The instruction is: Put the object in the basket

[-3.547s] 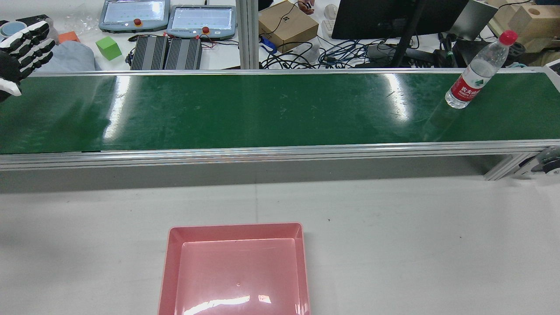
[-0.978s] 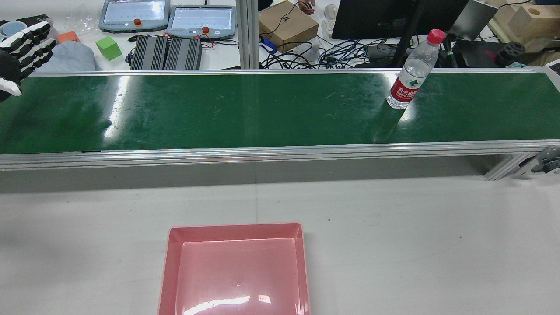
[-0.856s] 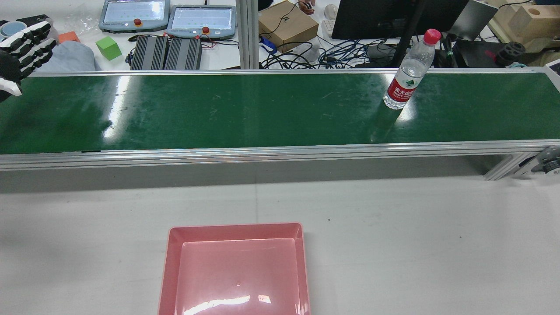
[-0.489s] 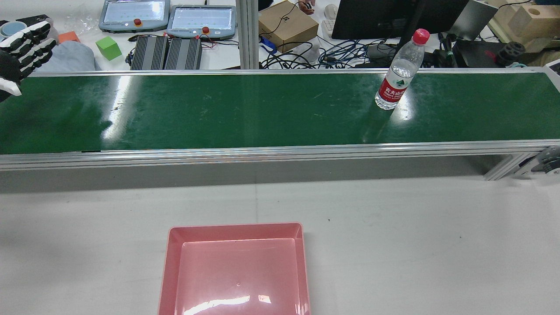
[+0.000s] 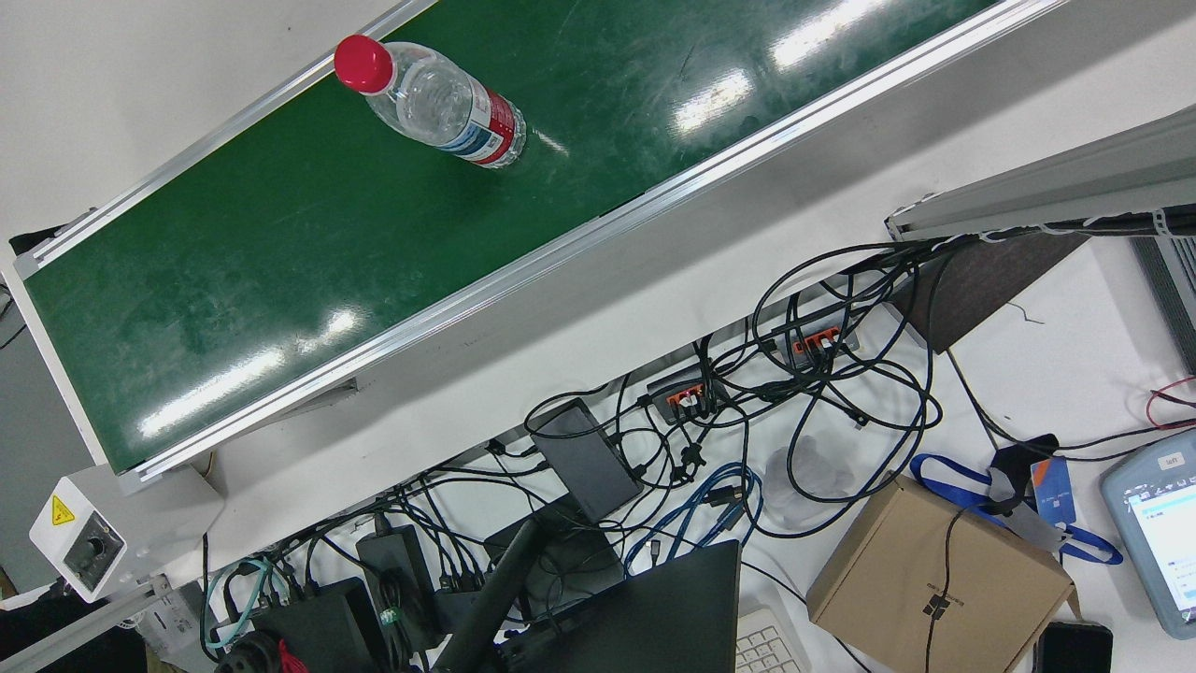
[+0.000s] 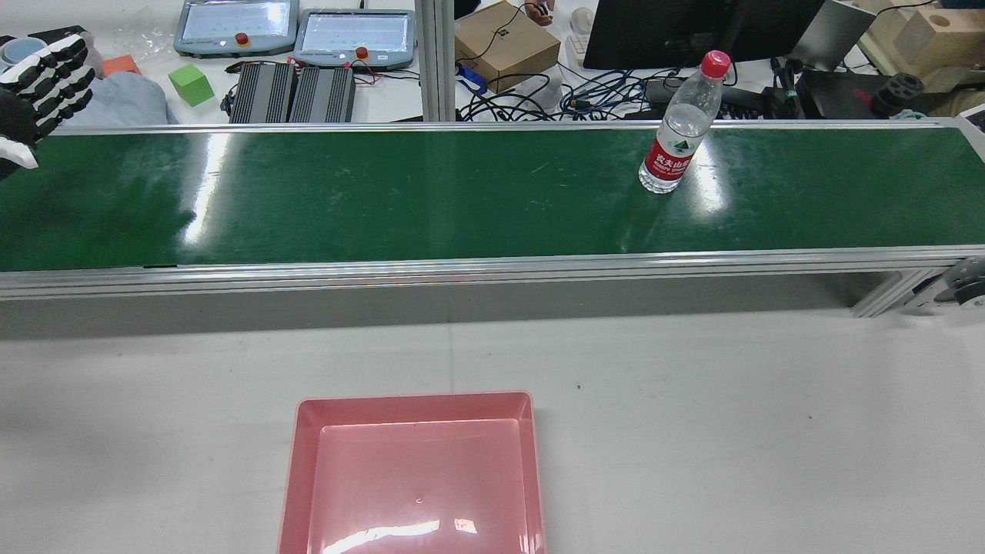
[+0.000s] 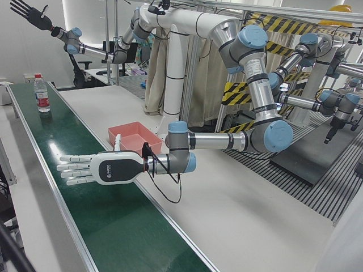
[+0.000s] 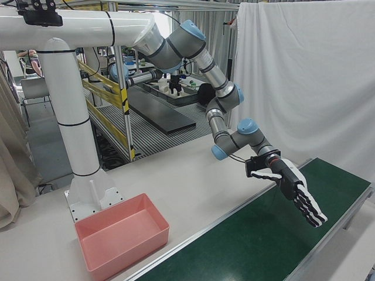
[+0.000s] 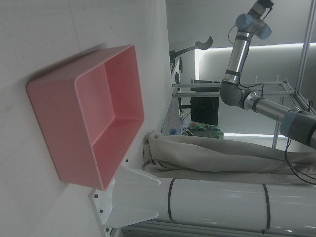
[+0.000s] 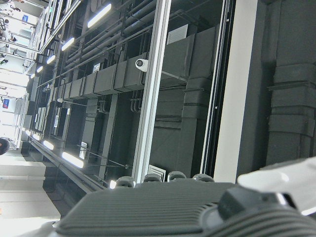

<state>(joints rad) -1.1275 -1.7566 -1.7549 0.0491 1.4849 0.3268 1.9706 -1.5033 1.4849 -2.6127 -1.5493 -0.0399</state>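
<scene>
A clear water bottle (image 6: 680, 127) with a red cap and red label stands upright on the green conveyor belt (image 6: 385, 192), right of its middle. It also shows in the front view (image 5: 439, 98) and far off in the left-front view (image 7: 40, 95). My left hand (image 6: 35, 85) is open, fingers stretched flat over the belt's left end, far from the bottle; it shows too in the left-front view (image 7: 91, 169) and the right-front view (image 8: 296, 190). My right hand (image 7: 25, 10) is raised high, fingers spread, empty. The empty pink basket (image 6: 415, 477) sits on the white table near me.
Behind the belt lie two teach pendants (image 6: 354, 35), a green cube (image 6: 190, 83), a cardboard box (image 6: 504, 42), a monitor and tangled cables. A strip of white table (image 6: 692, 400) separates the belt from the basket. The left hand view shows the basket (image 9: 98, 128).
The bottle has travelled left along the belt, staying upright. My left hand has stayed almost still at the belt's left end.
</scene>
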